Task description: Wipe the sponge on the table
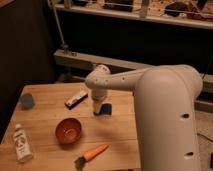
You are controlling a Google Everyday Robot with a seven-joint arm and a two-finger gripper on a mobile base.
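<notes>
The dark blue sponge (106, 109) lies flat on the wooden table (120, 137), toward its far right part, with its long side seeming to run across the view. Your hand (97, 109) points straight down at the sponge's left end, still some way above the table, so the sponge sits just to the hand's right in the view. You cannot tell how far open the hand is or whether it grips the sponge. A black-and-white box (76, 100) lies just left, and a red bowl (68, 131) sits nearer the camera.
</notes>
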